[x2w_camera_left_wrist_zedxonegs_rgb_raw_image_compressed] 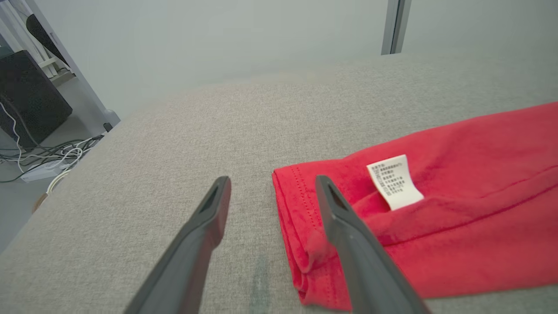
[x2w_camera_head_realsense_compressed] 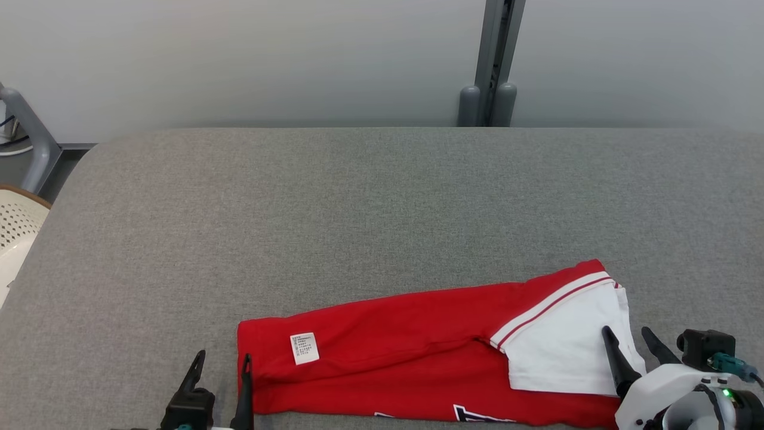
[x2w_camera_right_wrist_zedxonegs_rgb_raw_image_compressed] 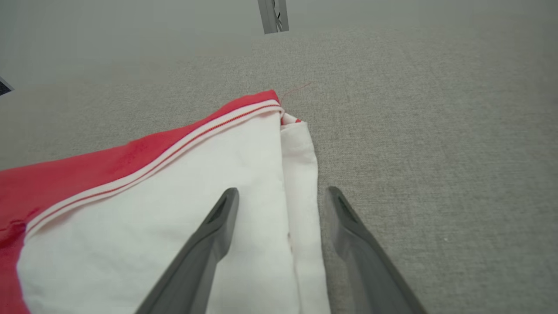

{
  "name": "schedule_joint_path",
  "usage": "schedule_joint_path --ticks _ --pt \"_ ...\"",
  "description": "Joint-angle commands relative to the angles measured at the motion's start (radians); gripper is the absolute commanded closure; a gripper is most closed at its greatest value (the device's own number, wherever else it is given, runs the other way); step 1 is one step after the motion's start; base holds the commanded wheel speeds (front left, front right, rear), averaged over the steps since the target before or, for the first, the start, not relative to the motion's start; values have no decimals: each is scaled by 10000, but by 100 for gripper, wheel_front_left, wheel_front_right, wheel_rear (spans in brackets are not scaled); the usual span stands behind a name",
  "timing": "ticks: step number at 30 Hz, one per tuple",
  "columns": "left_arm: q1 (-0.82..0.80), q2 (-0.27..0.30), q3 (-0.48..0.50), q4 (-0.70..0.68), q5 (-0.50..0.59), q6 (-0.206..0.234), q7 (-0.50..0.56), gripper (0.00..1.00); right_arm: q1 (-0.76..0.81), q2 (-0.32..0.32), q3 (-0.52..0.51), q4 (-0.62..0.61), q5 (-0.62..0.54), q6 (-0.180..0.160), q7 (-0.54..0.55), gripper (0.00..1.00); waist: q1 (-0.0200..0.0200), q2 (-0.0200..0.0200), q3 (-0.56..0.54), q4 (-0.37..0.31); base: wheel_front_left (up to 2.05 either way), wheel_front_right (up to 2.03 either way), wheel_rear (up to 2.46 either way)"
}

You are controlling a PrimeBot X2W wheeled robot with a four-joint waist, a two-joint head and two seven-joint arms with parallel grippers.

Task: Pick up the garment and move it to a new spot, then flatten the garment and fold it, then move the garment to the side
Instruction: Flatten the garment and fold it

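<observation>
Here, both arms come in low over the near edge of the grey padded surface (x2w_camera_head_realsense_compressed: 358, 197), fingers pointing away from me.

Left gripper (x2w_camera_head_realsense_compressed: 223, 356): the fingers stand wide apart and hold nothing. In the left wrist view they straddle the left end of the garment (x2w_camera_head_realsense_compressed: 406, 334), the outer finger over bare surface and the inner finger over the red hem. I cannot tell whether that inner finger touches the cloth.

Right gripper (x2w_camera_head_realsense_compressed: 625, 329): the fingers are likewise spread and empty. In the right wrist view one finger lies over the garment's white panel (x2w_camera_head_realsense_compressed: 567, 346) and the other over the grey surface just beside the panel's edge.

The garment is red with a white, stripe-trimmed panel. It lies folded in a long band along the near edge, right of centre, its right end angled slightly away from me. A white care label (x2w_camera_head_realsense_compressed: 304, 348) sits on the upper layer near the left end.

Beyond the far edge stand a grey wall and a vertical post (x2w_camera_head_realsense_compressed: 492, 60). A pale perforated object (x2w_camera_head_realsense_compressed: 15, 227) sits off the surface's left side, and the left wrist view shows cables (x2w_camera_left_wrist_zedxonegs_rgb_raw_image_compressed: 43, 152) and a dark box (x2w_camera_left_wrist_zedxonegs_rgb_raw_image_compressed: 26, 96) on the floor.
</observation>
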Motion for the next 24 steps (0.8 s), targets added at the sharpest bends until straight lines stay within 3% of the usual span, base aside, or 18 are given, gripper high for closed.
schedule_joint_path --ticks 1,6,15,16,17,18,19,24 --pt "-177 20 1 20 -46 -24 -10 0 -153 -52 -74 159 -62 1 22 0 0 0 75 34 0 0 0" --pt "-403 -18 -26 83 -54 -64 -10 0 -535 244 -43 919 -164 1 347 0 0 0 303 170 0 0 0" --pt "-579 -59 8 91 -73 -143 -10 0 -420 599 1048 1057 956 27 1047 0 0 0 564 240 0 0 0" --pt "-569 -60 5 104 -77 -169 -10 0 -392 591 1192 1057 1058 29 1127 4 0 0 572 248 0 0 0" --pt "-567 -67 -3 116 -82 -157 -10 0 -369 579 1344 1051 1135 35 1180 54 0 0 583 254 0 0 0" --pt "-576 -72 -3 112 -85 -156 -10 0 -374 561 1444 1042 1228 36 1157 85 0 0 598 258 0 0 0" --pt "-584 -80 -11 105 -88 -164 -10 0 -382 564 1512 1030 1372 35 1126 100 0 0 609 260 0 0 0" --pt "-630 -89 -11 113 -82 -251 -10 0 -677 -4 1022 1446 1713 -50 315 100 0 0 651 277 0 0 0"
